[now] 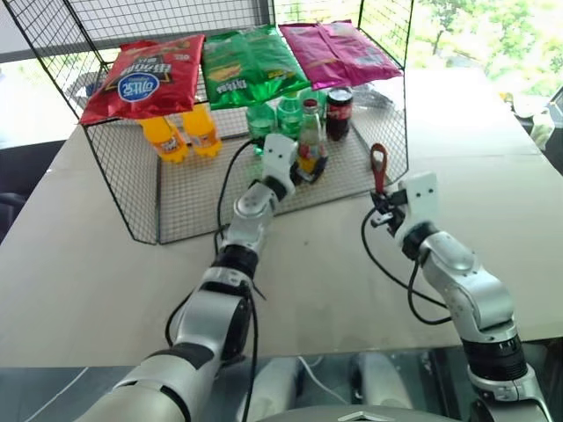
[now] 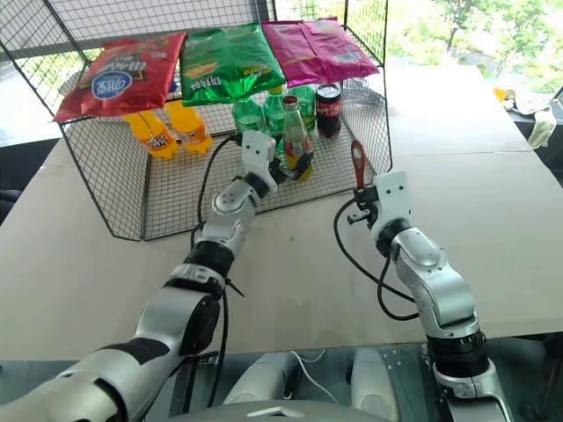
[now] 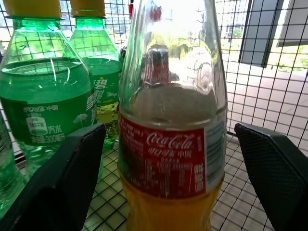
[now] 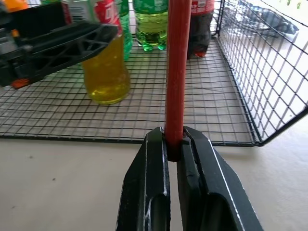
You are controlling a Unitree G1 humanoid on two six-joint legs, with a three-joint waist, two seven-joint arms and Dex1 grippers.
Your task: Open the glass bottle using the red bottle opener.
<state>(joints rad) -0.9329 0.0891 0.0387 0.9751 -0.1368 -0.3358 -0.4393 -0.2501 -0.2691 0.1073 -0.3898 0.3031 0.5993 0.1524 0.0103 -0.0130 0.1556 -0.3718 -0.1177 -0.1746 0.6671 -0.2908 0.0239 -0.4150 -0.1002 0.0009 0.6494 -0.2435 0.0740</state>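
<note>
The glass bottle (image 3: 171, 144) holds yellow-orange drink and wears a red-and-white label; it stands upright on the wire shelf's floor (image 1: 202, 193). My left gripper (image 1: 307, 167) is open, with one finger (image 3: 72, 163) on each side of the bottle's body and a gap showing between pads and glass. The bottle's red cap (image 1: 310, 104) rises above the hand. To the right, in front of the shelf, my right gripper (image 4: 174, 139) is shut on the handle of the red bottle opener (image 1: 379, 165), which stands upright with its ring head on top.
Green bottles (image 1: 274, 116) and a dark cola bottle (image 1: 339, 111) stand just behind the glass bottle. Two orange plastic bottles (image 1: 183, 134) are at the shelf's left. Red, green and pink snack bags (image 1: 251, 63) lie on its top. The shelf's right mesh wall (image 1: 394, 132) is beside the opener.
</note>
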